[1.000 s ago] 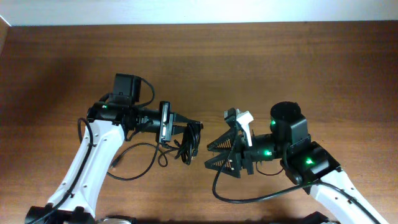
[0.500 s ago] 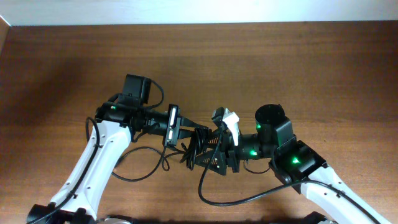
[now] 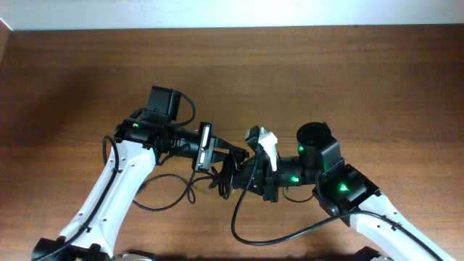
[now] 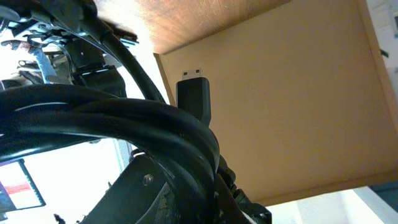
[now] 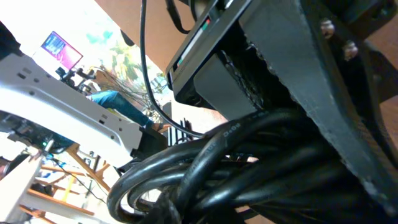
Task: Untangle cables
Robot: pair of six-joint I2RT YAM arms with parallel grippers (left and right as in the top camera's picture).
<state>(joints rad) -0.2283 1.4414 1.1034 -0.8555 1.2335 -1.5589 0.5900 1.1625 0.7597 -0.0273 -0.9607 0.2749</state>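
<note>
**Both grippers meet on the cable bundle at mid-frame**

In the overhead view the two arms converge just below the centre of the brown wooden worktop [image 3: 326, 80]. The left gripper [image 3: 230, 155] reaches in from the left. The right gripper [image 3: 238, 176] reaches in from the lower right. Between them hangs the tangled bundle of cables [image 3: 222, 178], a dense black knot of thin cords that touches both sets of fingers.

The left jaws are clamped on the top of the bundle. In the left wrist view several cords run pressed together across the gripper body at the lower left of the frame. A black plug [image 4: 193, 96] with a metal tip stands out beyond them against a plain beige panel.

The right jaws are drawn in narrow around the lower part of the bundle and grip it. In the right wrist view a ribbed finger pad [image 5: 249, 81] bears on coiled cords that fill the lower half of the frame.

From the bundle a loose strand [image 3: 168, 194] trails to the lower left and lies in a slack loop on the worktop beside the left arm. Another thin black loop [image 3: 237, 221] curves below the right gripper; whether it belongs to the bundle cannot be told.
</note>
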